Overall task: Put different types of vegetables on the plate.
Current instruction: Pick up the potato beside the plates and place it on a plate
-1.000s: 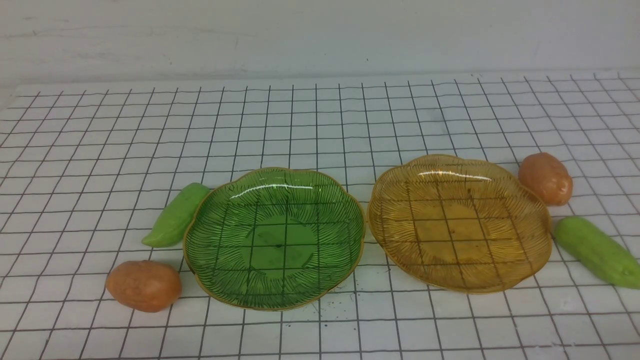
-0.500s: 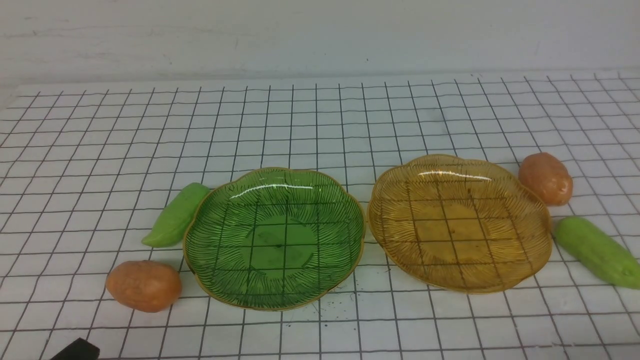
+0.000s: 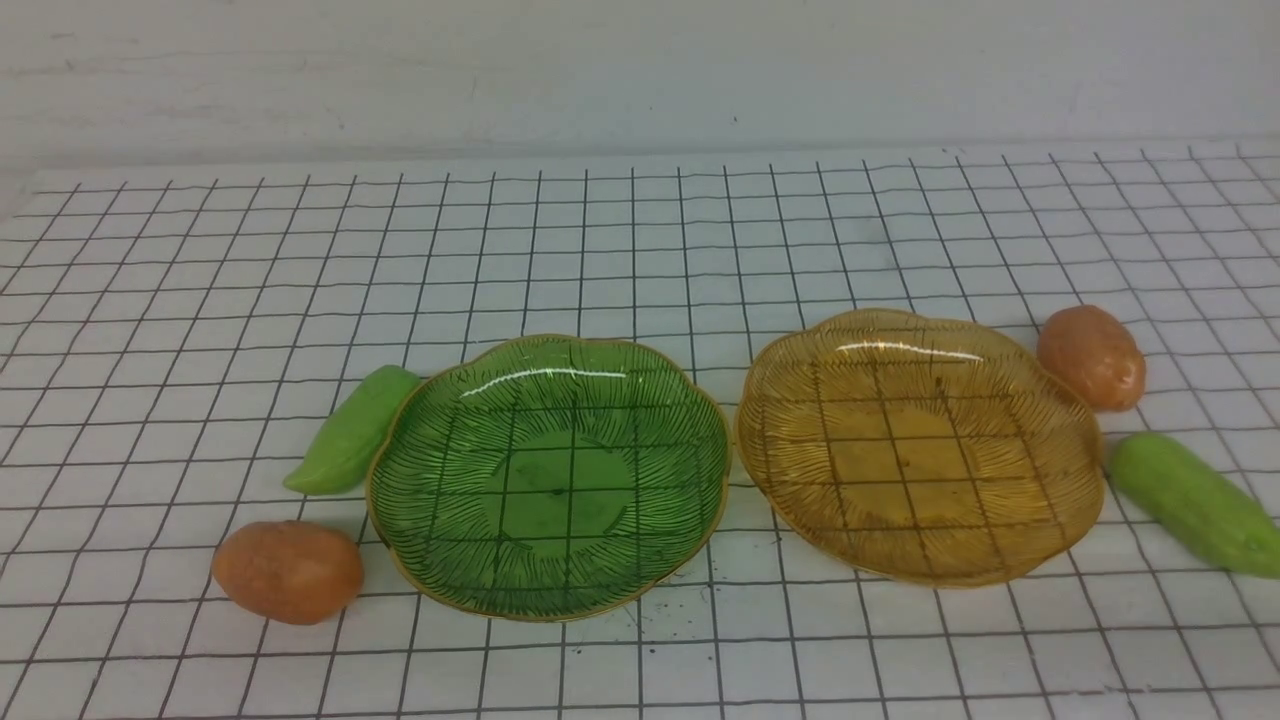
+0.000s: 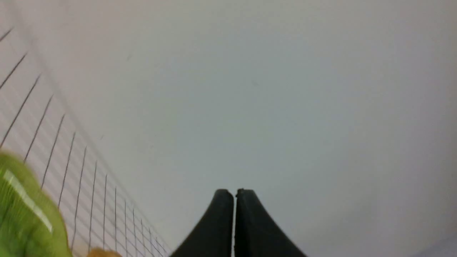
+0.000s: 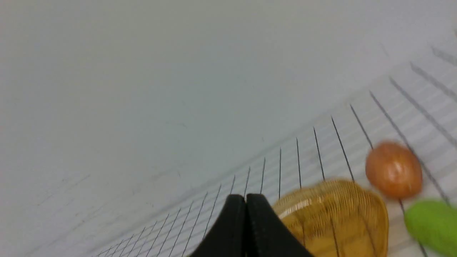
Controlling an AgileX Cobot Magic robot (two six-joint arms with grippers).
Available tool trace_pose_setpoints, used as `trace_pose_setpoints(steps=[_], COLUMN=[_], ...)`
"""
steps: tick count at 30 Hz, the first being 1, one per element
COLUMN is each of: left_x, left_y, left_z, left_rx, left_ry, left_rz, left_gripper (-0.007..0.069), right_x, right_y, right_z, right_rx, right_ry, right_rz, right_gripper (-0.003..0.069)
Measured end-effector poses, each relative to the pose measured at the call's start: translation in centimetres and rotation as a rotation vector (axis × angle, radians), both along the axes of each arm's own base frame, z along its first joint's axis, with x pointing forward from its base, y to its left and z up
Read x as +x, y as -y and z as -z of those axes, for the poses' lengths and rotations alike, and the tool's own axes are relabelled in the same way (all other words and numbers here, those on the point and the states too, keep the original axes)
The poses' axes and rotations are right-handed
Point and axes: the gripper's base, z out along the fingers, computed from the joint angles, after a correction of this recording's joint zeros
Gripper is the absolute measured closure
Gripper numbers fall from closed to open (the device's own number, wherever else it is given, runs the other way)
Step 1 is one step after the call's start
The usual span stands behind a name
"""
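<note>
We're looking at a plain off-white wall (image 3: 640, 70) behind a flat white tabletop (image 3: 200, 250) ruled with thin black grid lines.

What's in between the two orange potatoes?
The green plate and the yellow plate, side by side, both empty. The front view shows it.

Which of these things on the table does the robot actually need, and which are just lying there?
For the job: left cucumber, left potato, right potato, right cucumber, green plate, amber plate.
Just there: gridded cloth, dark specks in front of the green plate.
</note>
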Motion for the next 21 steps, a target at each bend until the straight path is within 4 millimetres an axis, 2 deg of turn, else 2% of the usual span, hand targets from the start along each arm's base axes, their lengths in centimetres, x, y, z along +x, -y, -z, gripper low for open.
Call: trace_pose_setpoints(steps=[2, 3, 4, 5, 6, 7, 8, 10, 11, 12, 14, 16, 21], left_x=[0.6, 2.0, 3.3, 3.9, 6.2, 6.9, 9.6, 12.9, 13.2, 15.2, 17.3, 20.3, 23.9], left_y=[0.5, 1.3, 1.8, 2.0, 2.5, 2.6, 2.9, 2.8, 2.8, 2.4, 2.0, 1.1, -0.9], left_z=[-1.9, -3.2, -3.5, -3.5, -3.0, -2.8, -1.9, -0.7, -0.5, 0.1, 1.2, 2.5, 4.4], left_rx=[0.134, 0.285, 0.368, 0.401, 0.492, 0.522, 0.645, 0.790, 0.802, 0.879, 0.923, 0.990, 1.127], left_ry=[0.005, -0.034, -0.087, -0.113, -0.220, -0.253, -0.382, -0.534, -0.550, -0.664, -0.797, -1.020, -1.329], left_rz=[0.018, 0.086, 0.141, 0.164, 0.241, 0.264, 0.350, 0.438, 0.445, 0.483, 0.519, 0.550, 0.528], left_gripper=[0.0632, 0.0632, 0.0632, 0.0632, 0.0632, 0.0632, 0.0632, 0.0632, 0.0632, 0.0632, 0.0632, 0.0632, 0.0631], right_x=[0.1, 0.7, 1.3, 1.3, 1.9, 2.0, 2.6, 3.7, 3.6, 4.2, 4.6, 5.0, 5.2], right_y=[-0.2, -0.5, -0.7, -0.8, -0.9, -0.9, -1.0, -0.9, -0.9, -0.7, -0.6, -0.5, -0.4], right_z=[-1.7, -2.7, -3.0, -3.2, -3.6, -3.7, -3.9, -4.2, -4.2, -4.1, -4.0, -3.6, -3.5], right_rx=[-0.068, -0.123, -0.157, -0.166, -0.213, -0.217, -0.265, -0.343, -0.347, -0.391, -0.422, -0.453, -0.464], right_ry=[-0.049, -0.161, -0.255, -0.279, -0.395, -0.411, -0.509, -0.632, -0.635, -0.694, -0.739, -0.792, -0.805], right_rz=[-0.018, -0.052, -0.075, -0.084, -0.112, -0.117, -0.137, -0.156, -0.155, -0.161, -0.162, -0.165, -0.161], right_gripper=[0.0673, 0.0673, 0.0673, 0.0673, 0.0673, 0.0673, 0.0673, 0.0673, 0.0673, 0.0673, 0.0673, 0.0673, 0.0673])
